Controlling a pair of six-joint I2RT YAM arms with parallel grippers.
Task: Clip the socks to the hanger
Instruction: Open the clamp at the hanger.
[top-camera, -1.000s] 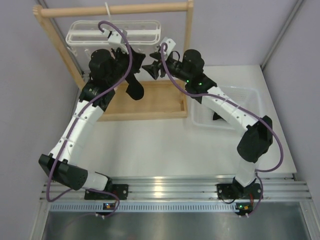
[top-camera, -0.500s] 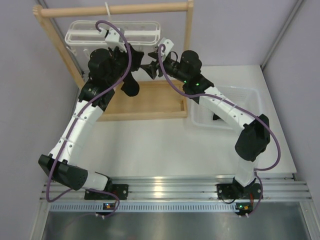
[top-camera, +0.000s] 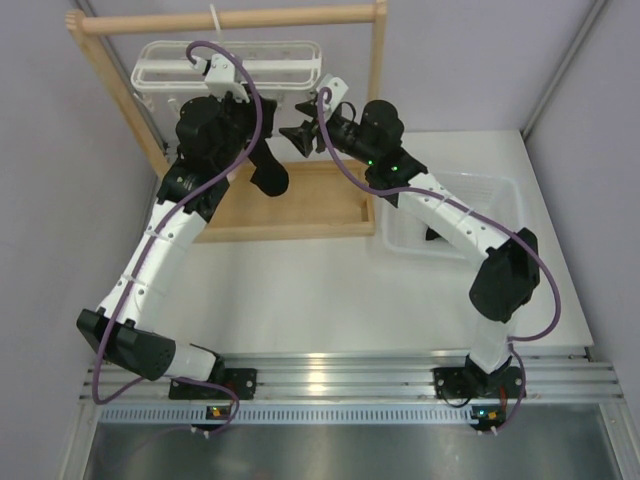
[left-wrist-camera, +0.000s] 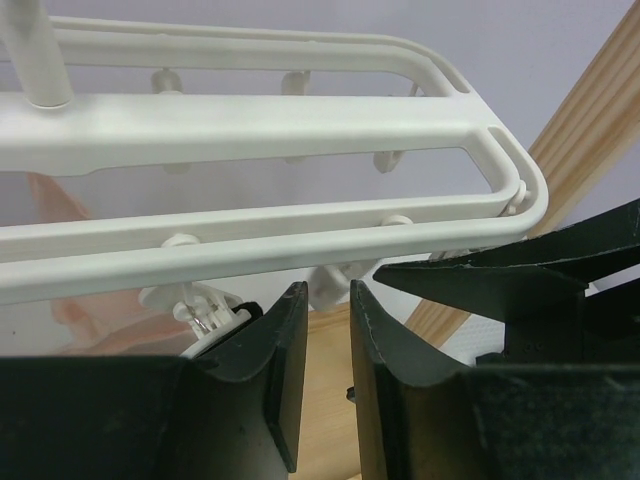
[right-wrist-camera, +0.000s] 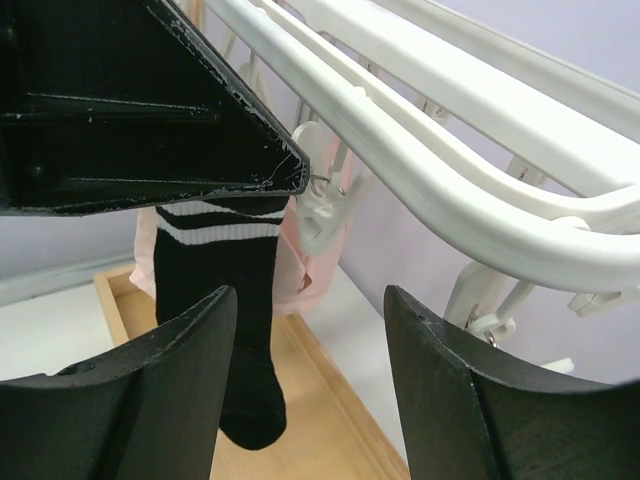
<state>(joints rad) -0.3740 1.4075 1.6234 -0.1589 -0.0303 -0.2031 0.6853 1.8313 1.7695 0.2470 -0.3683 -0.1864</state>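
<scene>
Hanging below the hanger (left-wrist-camera: 300, 120), one sock (right-wrist-camera: 215, 290) dangles, its top hidden by the left claw (left-wrist-camera: 327, 300), which is slightly parted with a hanger clip between its tips; the right claw (right-wrist-camera: 310, 300) gapes wide, empty

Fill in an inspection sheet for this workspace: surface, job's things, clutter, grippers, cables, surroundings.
Surface: white table; a wooden rack stands at its back.
Job's things: hanger hangs from the rack's rod; one black sock with white stripes dangles below it, its top hidden behind the left gripper.
Clutter: pink cloth behind the sock; clear bin at right, something dark inside, too small to tell.
Grippers: left gripper, jaws slightly apart, a hanger clip between them; right gripper, jaws wide, nothing between them. Both are at the hanger.
Cables: purple cables loop along both arms; the left one crosses the hanger in the top view.
Surroundings: lilac walls; metal rail at the near edge.
</scene>
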